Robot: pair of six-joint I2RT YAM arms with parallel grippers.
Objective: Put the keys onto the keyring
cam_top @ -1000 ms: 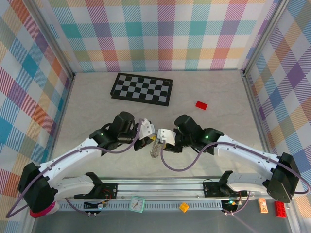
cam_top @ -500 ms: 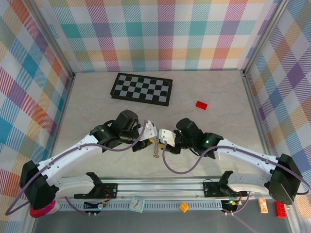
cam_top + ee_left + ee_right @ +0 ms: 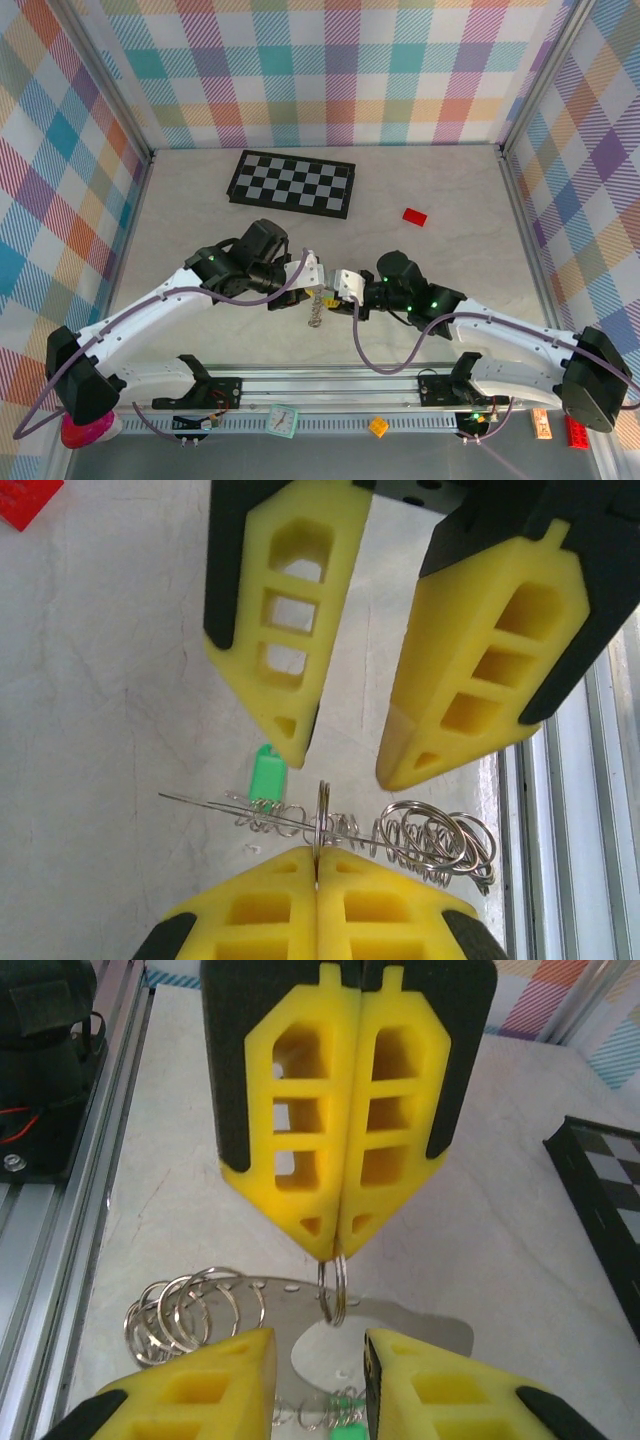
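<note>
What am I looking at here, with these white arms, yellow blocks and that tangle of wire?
Two white robot arms work at a table. One picture looks down from above; the other two come from cameras on each wrist, so the yellow foam blocks are gripper fingers. The left gripper is shut on a small metal ring amid a tangle of thin grey wire rings. The right gripper is open, close by. A tiny green-headed key sits by the wire. Farther off lie a black-and-white chequered board and a red flat brick.
</note>
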